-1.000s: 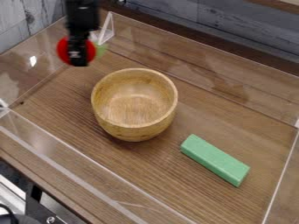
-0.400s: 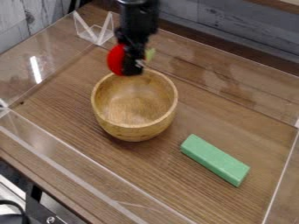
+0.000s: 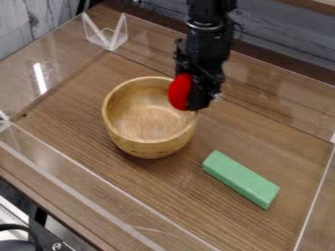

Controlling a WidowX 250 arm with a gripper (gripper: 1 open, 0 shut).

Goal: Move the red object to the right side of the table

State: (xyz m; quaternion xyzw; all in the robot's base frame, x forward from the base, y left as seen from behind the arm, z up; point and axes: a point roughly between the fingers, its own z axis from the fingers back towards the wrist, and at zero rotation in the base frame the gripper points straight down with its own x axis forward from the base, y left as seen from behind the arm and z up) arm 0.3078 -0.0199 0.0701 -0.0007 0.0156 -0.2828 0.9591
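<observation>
The red object (image 3: 182,91), a small bright-red ball, hangs in my gripper (image 3: 197,90), which is shut on it and points straight down. It sits just above the right rim of the wooden bowl (image 3: 147,120), off the table (image 3: 118,186). The black arm rises from the gripper to the top edge of the view. The gripper's black fingers cover the ball's right side.
A flat green rectangular block (image 3: 240,178) lies at the front right of the wood-grain top. Low clear acrylic walls (image 3: 309,211) border the table, with a clear bracket (image 3: 105,32) at the back left.
The gripper has carried the red object from the back left corner rightward across the table to above the bowl's right rim, staying shut on it.
</observation>
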